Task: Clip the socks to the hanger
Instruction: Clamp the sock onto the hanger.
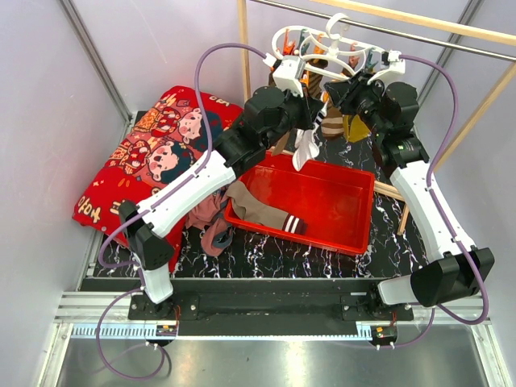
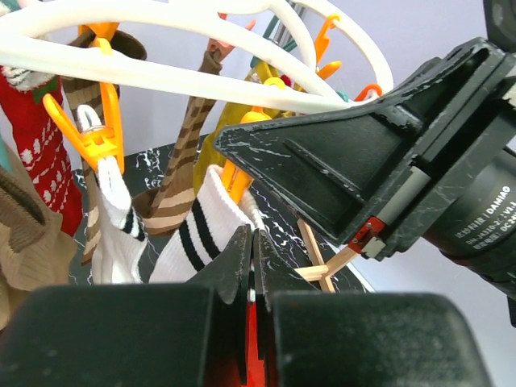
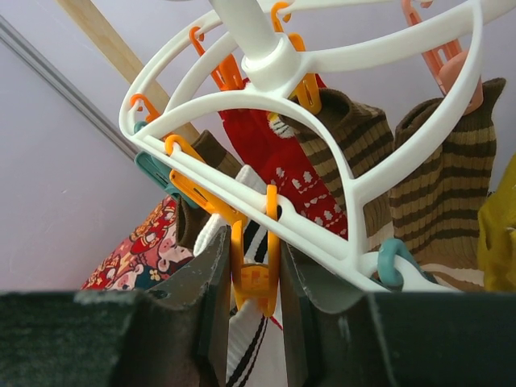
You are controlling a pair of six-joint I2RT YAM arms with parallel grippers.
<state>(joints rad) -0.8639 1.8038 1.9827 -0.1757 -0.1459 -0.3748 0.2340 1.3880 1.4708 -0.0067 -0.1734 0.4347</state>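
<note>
Lab enclosure: plain panels (image 1: pixel 40 97), aluminium rails (image 1: pixel 97 306)

White hanger (image 3: pixel 270 56) (orange peg (image 3: pixel 254 270))

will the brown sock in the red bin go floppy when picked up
Probably floppy: the brown sock lies slumped across the red bin's edge. Likely light too, soft knit. It should dangle from one pinch, like those on the hanger.
</note>
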